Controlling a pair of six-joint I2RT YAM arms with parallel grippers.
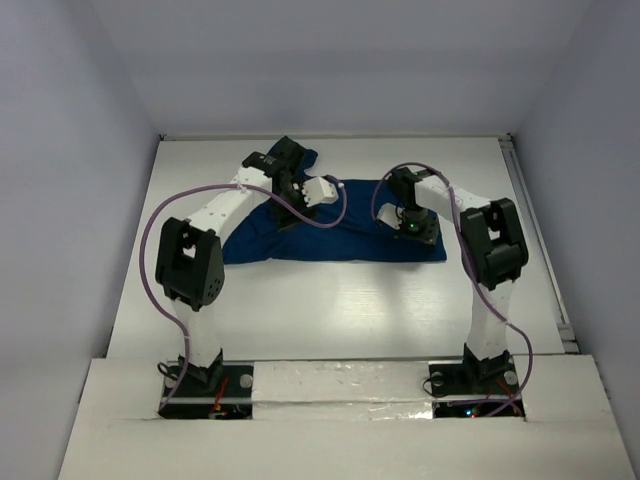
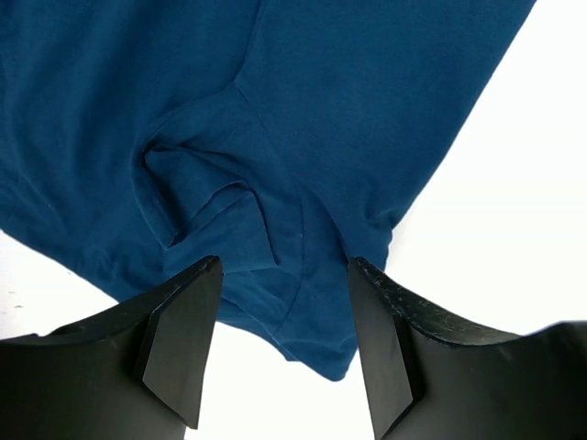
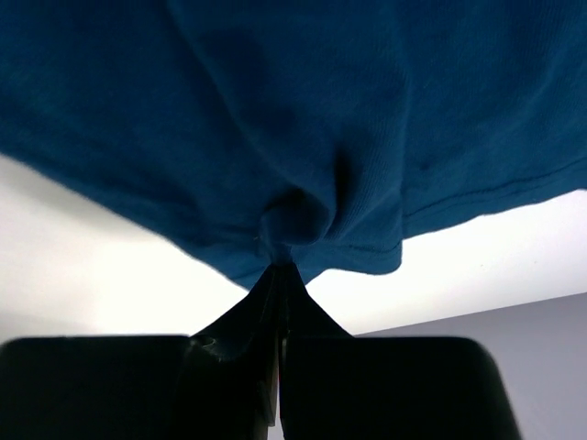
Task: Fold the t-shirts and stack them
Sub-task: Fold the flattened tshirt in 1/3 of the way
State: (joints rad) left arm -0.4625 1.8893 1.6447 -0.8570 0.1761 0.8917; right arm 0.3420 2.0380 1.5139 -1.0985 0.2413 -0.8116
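Observation:
One dark navy-blue t-shirt (image 1: 330, 235) lies crumpled across the far middle of the white table; no printed graphic shows. My left gripper (image 1: 292, 200) is over the shirt's left part. In the left wrist view it (image 2: 284, 344) is open, and a rumpled corner of the t-shirt (image 2: 275, 110) lies between its black fingers (image 2: 183, 339), which do not grip it. My right gripper (image 1: 418, 235) is over the shirt's right end. In the right wrist view it (image 3: 282, 268) is shut on a bunched pinch of the t-shirt's (image 3: 275, 110) hemmed edge.
The white table (image 1: 330, 310) is walled on three sides by grey panels. A rail (image 1: 540, 250) runs along its right edge. Purple cables (image 1: 160, 215) loop off both arms. Bare table lies between the shirt and the arm bases.

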